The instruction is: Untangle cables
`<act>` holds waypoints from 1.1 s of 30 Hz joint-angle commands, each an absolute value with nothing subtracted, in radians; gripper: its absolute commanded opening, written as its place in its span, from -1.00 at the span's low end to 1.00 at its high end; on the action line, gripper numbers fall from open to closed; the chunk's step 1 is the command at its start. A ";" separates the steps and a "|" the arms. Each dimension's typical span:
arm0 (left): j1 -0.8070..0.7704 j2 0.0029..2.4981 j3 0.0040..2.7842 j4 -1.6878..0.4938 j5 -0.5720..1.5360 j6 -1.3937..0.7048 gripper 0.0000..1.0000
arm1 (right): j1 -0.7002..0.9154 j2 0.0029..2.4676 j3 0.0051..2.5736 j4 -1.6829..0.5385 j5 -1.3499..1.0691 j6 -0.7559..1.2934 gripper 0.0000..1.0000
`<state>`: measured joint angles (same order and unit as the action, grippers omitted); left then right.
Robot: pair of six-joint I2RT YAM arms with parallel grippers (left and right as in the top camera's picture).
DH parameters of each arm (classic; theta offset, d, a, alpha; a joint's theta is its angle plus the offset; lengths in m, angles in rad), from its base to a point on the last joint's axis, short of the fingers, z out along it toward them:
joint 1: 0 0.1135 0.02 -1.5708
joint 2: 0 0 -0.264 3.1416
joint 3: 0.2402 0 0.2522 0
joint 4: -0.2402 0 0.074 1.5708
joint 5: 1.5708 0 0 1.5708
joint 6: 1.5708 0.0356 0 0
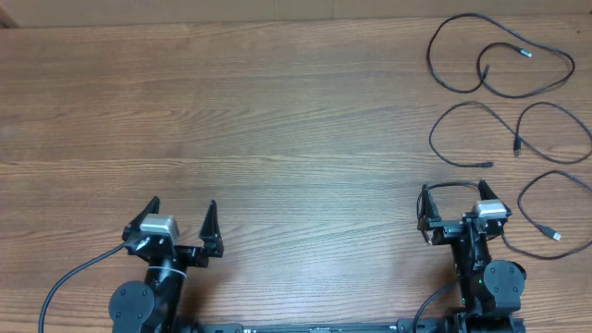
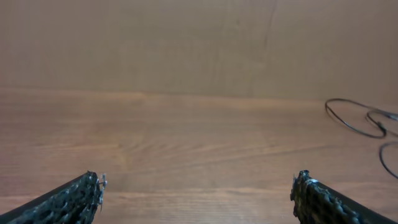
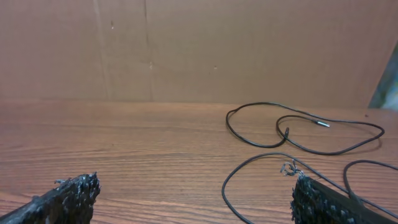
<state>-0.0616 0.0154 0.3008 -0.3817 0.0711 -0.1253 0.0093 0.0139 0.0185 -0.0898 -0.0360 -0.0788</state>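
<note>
Three thin black cables lie apart from one another at the table's right side in the overhead view: a far one (image 1: 455, 90), a middle one (image 1: 432, 139) and a near one (image 1: 555, 235) beside the right arm. My right gripper (image 1: 452, 191) stands open just short of the middle cable. In its wrist view the right gripper (image 3: 194, 185) holds nothing; the middle cable (image 3: 222, 185) curves on the table ahead of the right finger, with the far cable (image 3: 229, 118) beyond. My left gripper (image 1: 182, 208) is open and empty at the front left, far from the cables (image 2: 348, 123).
The wooden table (image 1: 277, 111) stretches bare to the left and middle. A brown cardboard wall stands along the far edge in both wrist views. Thin black leads run from the grippers to the front edge.
</note>
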 commanded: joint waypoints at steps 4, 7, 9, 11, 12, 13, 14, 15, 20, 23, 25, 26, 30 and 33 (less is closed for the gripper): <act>-0.050 0.003 0.253 -0.241 0.062 -0.073 0.99 | 0.017 0.003 0.008 -0.084 -0.024 -0.080 1.00; -0.050 0.003 0.221 -0.168 0.063 -0.063 0.99 | 0.017 0.003 0.008 -0.084 -0.024 -0.080 1.00; -0.050 0.003 0.196 -0.123 0.064 -0.063 0.99 | 0.017 0.003 0.008 -0.084 -0.024 -0.080 1.00; -0.050 0.003 0.159 -0.061 0.063 -0.064 0.99 | 0.017 0.003 0.008 -0.084 -0.024 -0.080 1.00; -0.050 0.003 0.142 -0.031 0.063 -0.067 0.99 | 0.017 0.003 0.008 -0.084 -0.024 -0.080 1.00; -0.050 0.003 0.124 -0.001 0.063 -0.067 1.00 | 0.017 0.003 0.008 -0.084 -0.024 -0.080 1.00; -0.050 0.003 0.098 0.042 0.062 -0.067 1.00 | 0.017 0.003 0.008 -0.084 -0.024 -0.080 1.00; -0.050 0.003 0.084 0.066 0.059 -0.067 0.99 | 0.017 0.003 0.008 -0.084 -0.024 -0.080 1.00; -0.050 0.002 0.022 0.175 0.039 -0.067 0.99 | 0.017 0.003 0.008 -0.084 -0.024 -0.080 1.00; -0.050 0.002 0.004 0.200 0.016 -0.067 1.00 | 0.017 0.003 0.008 -0.084 -0.025 -0.080 1.00; -0.050 0.002 0.005 0.207 -0.004 -0.068 0.99 | 0.017 0.003 0.008 -0.084 -0.024 -0.080 1.00; -0.050 0.002 0.005 0.210 -0.016 -0.067 1.00 | 0.017 0.003 0.008 -0.084 -0.025 -0.080 1.00; -0.050 0.002 0.005 0.166 -0.083 -0.067 0.99 | 0.017 0.003 0.008 -0.084 -0.024 -0.080 1.00; -0.050 0.002 0.005 0.049 -0.142 -0.075 0.99 | 0.017 0.003 0.008 -0.084 -0.024 -0.080 1.00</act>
